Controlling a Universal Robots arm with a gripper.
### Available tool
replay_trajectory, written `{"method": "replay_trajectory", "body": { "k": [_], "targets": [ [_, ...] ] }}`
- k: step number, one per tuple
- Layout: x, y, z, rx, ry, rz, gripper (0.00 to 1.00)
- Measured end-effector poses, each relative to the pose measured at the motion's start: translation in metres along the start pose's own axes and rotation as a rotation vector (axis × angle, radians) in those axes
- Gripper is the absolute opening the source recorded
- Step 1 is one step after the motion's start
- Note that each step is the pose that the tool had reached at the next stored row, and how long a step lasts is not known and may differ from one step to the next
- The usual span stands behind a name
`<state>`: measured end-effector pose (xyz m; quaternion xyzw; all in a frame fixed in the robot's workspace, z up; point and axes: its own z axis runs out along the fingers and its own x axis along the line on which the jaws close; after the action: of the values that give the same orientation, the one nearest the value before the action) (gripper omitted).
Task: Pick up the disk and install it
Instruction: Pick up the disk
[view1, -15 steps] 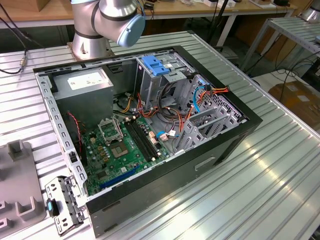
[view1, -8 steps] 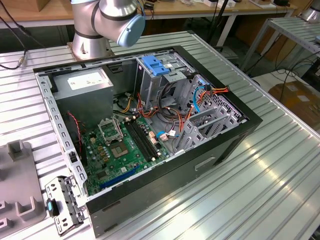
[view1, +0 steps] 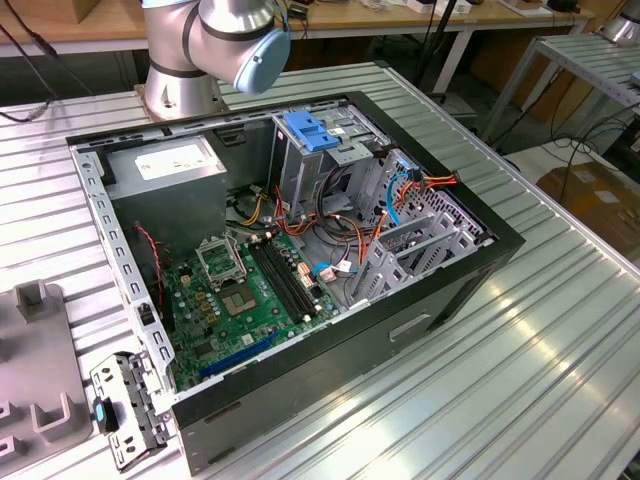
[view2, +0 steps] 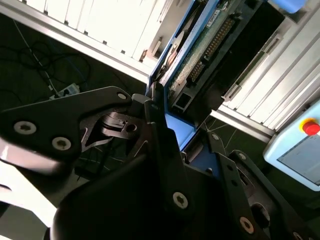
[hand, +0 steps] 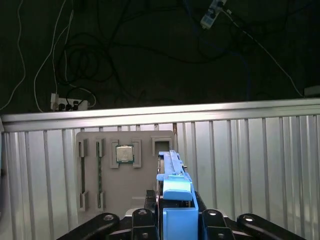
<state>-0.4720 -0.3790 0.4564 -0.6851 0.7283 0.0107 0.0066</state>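
Ribbed metal tabletop (hand: 240, 165) lies beneath your gripper (hand: 176, 222), whose fingers are clamped on the blue-framed disk (hand: 171, 167), held on edge over a grey parts tray (hand: 127, 187). An open computer case (view1: 400, 330) sits on the table.

Clamped in the claw (hand: 176, 221), the disk (hand: 174, 192) has a bright blue plastic frame, smooth with a slight gloss. In the second wrist view its bared face is a matt green circuit board. The claw's links are black, smooth and dully shiny, set with bright metal screws. Beyond the claw lies the tabletop (hand: 250, 150), ribbed silvery metal with a satin sheen, carrying what looks like a matt grey plastic tray (hand: 125, 190).
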Motion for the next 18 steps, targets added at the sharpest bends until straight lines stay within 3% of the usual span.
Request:
{"method": "replay_trajectory", "body": {
  "k": [4, 5, 10, 13, 18],
  "targets": [
    [-0.0003, 0.0001, -0.0113, 0.0001, 0.0004, 0.0, 0.37],
    [-0.0004, 0.0001, -0.018, -0.0001, 0.0008, 0.0, 0.37],
    [-0.0009, 0.0002, -0.0367, -0.0001, 0.0016, 0.0, 0.37],
    [-0.001, 0.0003, -0.0411, -0.0001, 0.0017, 0.0, 0.37],
    [-0.0011, 0.0002, -0.0411, 0.0001, 0.0015, 0.0, 0.37]
  ]
}}
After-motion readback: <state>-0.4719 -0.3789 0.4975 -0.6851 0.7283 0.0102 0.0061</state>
